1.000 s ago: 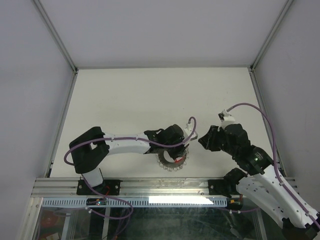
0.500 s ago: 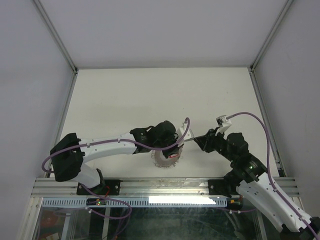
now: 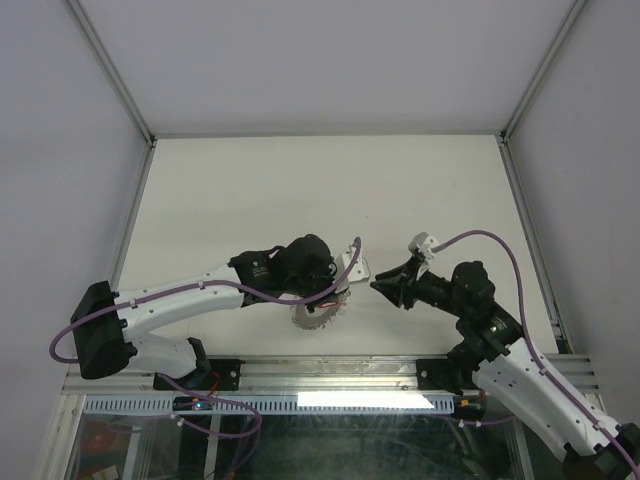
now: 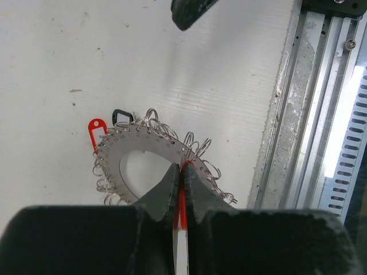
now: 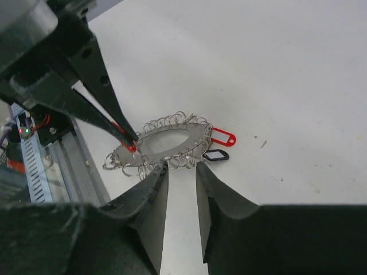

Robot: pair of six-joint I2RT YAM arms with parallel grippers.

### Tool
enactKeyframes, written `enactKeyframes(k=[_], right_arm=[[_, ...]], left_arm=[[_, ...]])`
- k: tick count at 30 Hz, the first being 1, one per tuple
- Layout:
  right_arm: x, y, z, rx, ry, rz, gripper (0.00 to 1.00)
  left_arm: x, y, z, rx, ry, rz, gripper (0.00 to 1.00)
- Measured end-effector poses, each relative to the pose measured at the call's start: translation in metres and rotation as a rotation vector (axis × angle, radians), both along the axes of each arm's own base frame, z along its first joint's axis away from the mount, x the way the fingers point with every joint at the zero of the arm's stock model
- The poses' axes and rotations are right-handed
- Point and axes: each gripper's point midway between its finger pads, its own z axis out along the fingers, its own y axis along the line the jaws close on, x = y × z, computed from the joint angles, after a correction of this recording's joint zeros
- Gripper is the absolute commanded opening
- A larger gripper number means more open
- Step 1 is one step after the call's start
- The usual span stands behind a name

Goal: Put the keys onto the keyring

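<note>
White table top with pale walls on three sides and a ridged metal rail along the near edge. It looks smooth, with a few tiny specks.

Close to that rail, between the two arms, is the keyring. It is a flat, shiny silver ring with a big hole in the middle and small holes all round its edge. Lots of thin wire loops hang from those holes and make it look curly and spiky.

The left gripper is squeezed tight on a red tag right at the edge of the keyring. The tag is thin red plastic with some white lower down.

On the far side of the ring are a second red tag with a white window and a black tag, both small and oval.

The right gripper points at the ring from just beside it. Its dark fingers are a little apart, and it holds nothing.
</note>
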Motion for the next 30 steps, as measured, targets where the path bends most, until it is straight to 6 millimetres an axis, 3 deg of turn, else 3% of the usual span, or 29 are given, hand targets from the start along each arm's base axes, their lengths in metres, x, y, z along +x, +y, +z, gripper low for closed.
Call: enactKeyframes(k=[7, 14, 18, 30], right_arm=[[-0.020, 0.010, -0.011, -0.091, -0.071, 0.198, 0.35], [-0.038, 0.025, -0.009, -0.107, -0.234, 0.343, 0.35], [-0.049, 0.037, -0.026, -0.144, -0.288, 0.424, 0.35], [-0.047, 0.068, -0.046, -0.209, -0.354, 0.459, 0.30]], left_arm=[[0.002, 0.008, 0.006, 0.003, -0.021, -0.005, 0.00], [0.001, 0.012, 0.006, 0.012, -0.023, -0.011, 0.00], [0.003, 0.011, 0.009, 0.008, -0.031, -0.013, 0.00], [0.010, 0.008, 0.022, -0.017, -0.055, -0.006, 0.00]])
